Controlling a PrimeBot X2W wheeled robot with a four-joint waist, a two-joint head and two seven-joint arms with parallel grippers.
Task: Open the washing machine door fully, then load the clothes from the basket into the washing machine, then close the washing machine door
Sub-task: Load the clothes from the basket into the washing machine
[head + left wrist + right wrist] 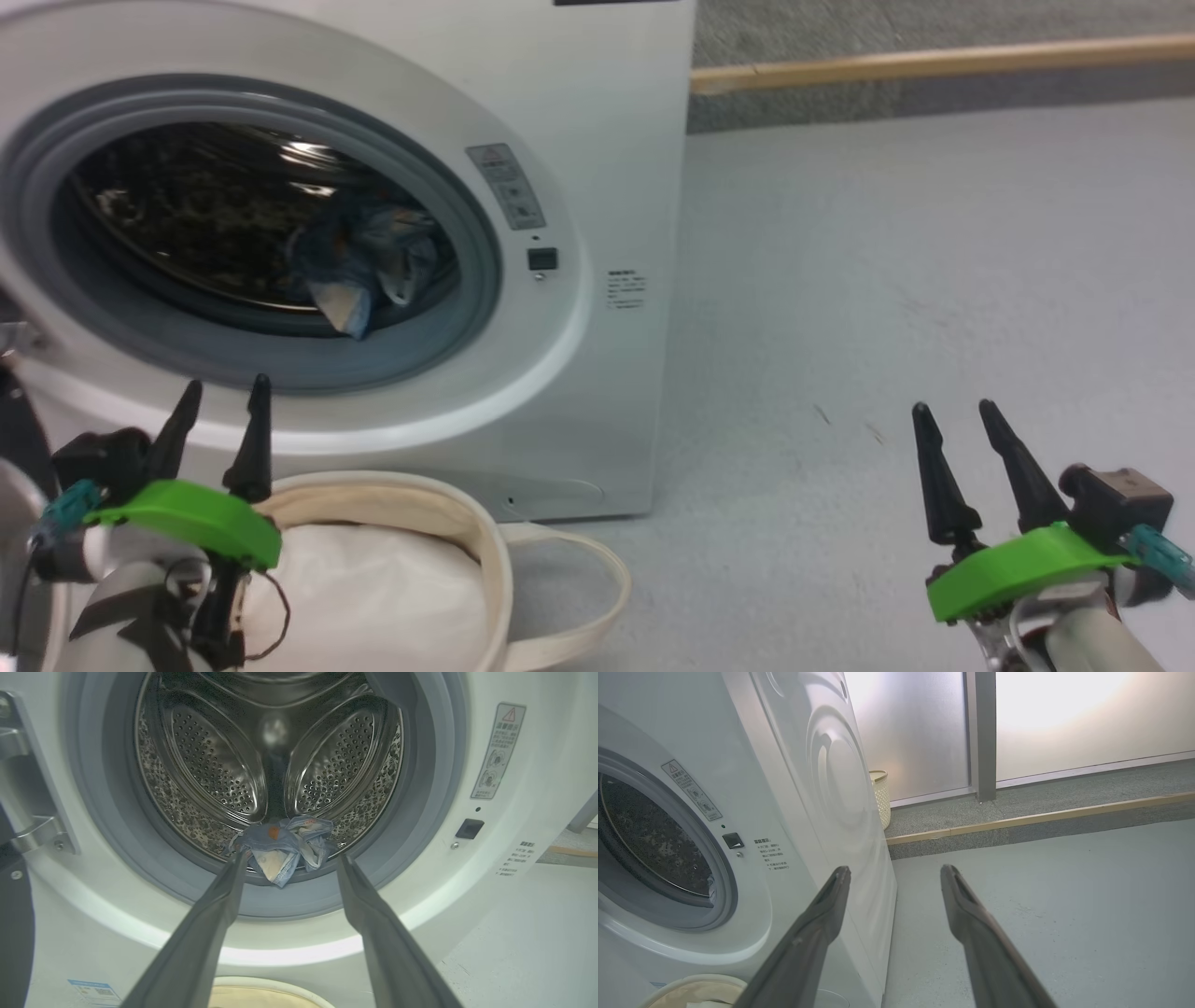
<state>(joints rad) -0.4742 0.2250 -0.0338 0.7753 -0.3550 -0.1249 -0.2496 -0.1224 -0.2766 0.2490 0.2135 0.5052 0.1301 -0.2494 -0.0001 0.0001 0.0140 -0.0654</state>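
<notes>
white box-shaped washing machine: smooth glossy casing. grey door ring: matt rubber. perforated drum: shiny steel. crumpled light blue clothes: soft cloth. round cream basket: matt canvas.

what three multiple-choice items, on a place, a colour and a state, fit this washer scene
1. Where is the light blue bear-print fabric garment? A) at the mouth of the perforated steel drum B) on the floor C) in a sink
2. What colour is the rubber ring around the opening? A) red B) grey C) yellow
3. How is the left end effector? A) shut on cloth B) shut on a handle C) open, empty
1 A: it lies on the drum's front lip. 2 B: the ring shows grey. 3 C: its jaws stand apart, holding nothing.
</notes>
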